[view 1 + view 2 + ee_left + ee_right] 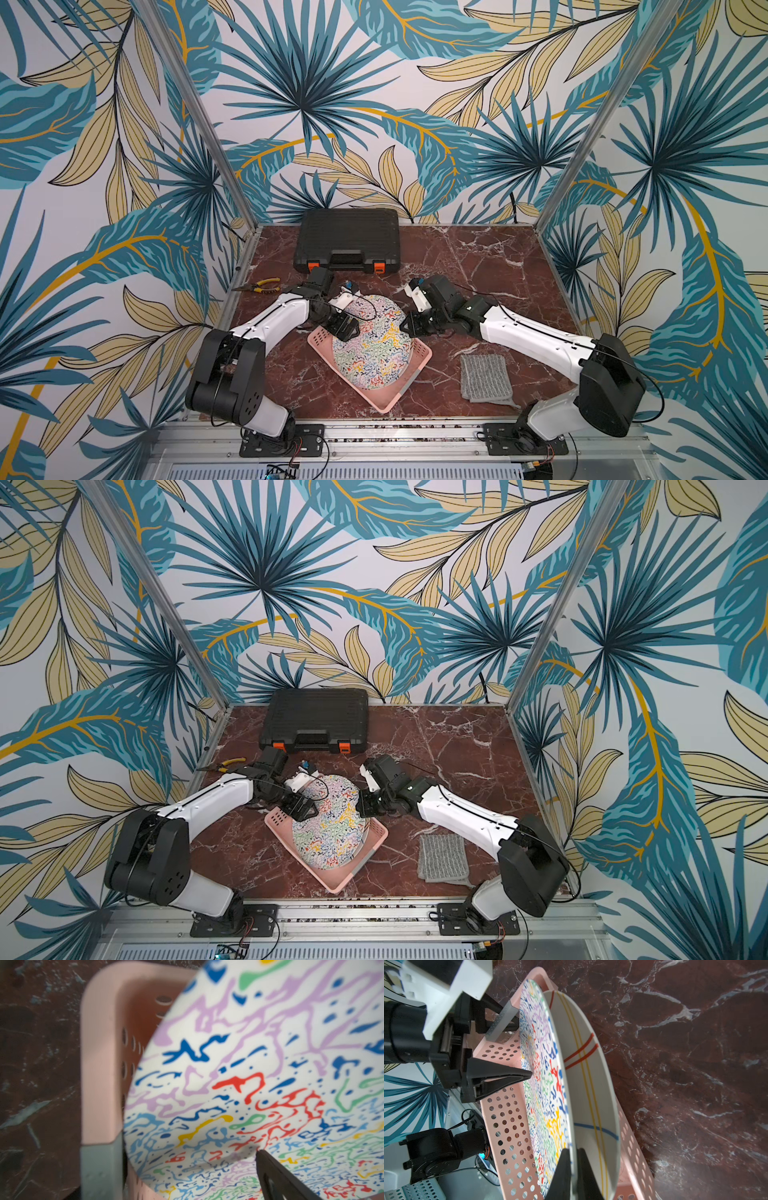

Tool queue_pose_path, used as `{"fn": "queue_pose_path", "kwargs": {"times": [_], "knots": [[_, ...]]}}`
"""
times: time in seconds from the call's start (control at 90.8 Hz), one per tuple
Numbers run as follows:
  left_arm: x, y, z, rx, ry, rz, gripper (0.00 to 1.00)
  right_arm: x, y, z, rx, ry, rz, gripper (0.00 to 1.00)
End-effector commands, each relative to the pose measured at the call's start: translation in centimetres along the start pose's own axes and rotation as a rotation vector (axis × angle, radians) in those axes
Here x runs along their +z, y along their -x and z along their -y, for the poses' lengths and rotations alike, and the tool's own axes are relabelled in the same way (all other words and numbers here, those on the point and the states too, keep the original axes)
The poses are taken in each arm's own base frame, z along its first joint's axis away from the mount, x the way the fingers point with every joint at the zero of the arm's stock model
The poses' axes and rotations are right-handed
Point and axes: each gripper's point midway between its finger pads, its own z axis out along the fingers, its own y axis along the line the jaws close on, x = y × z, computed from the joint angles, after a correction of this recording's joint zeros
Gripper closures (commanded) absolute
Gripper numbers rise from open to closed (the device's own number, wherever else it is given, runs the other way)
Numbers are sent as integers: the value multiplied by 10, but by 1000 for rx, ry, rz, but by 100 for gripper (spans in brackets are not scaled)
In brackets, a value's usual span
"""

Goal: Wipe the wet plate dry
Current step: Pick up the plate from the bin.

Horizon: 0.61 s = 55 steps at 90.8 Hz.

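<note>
The plate (374, 345) (328, 829), white with coloured squiggles, stands tilted on edge in a pink basket (386, 399) (332, 883). My right gripper (572, 1159) (409, 328) is shut on its rim at the right side, one finger on each face. My left gripper (345, 328) (301, 808) hangs open at the plate's left side, holding nothing. One of its fingers (500, 1078) (276, 1176) points at the patterned face (239, 1064), tip close to it. A second plate (583, 1084), white with coloured stripes, leans behind the first.
A grey ribbed cloth (484, 378) (442, 858) lies flat on the marble to the right of the basket, under my right arm. A black tool case (348, 241) stands at the back. Yellow-handled pliers (259, 286) lie at the left edge.
</note>
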Motion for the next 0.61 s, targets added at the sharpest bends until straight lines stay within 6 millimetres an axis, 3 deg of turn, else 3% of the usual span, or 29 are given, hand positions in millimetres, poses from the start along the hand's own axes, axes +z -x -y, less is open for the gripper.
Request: {"fn": "queue_pose_path", "kwargs": {"times": [0.0,0.231,0.441,0.595], "knots": [[-16,16,4,44,18,54,0,-9,15,29,-9,-136,62,100],[-64,47,3,50,44,126,0,-56,36,0,-52,11,140,100],[-125,79,29,13,-96,313,0,-111,51,-22,-69,156,241,100],[-142,83,48,8,-178,330,0,-143,57,-38,-94,287,282,100]]}}
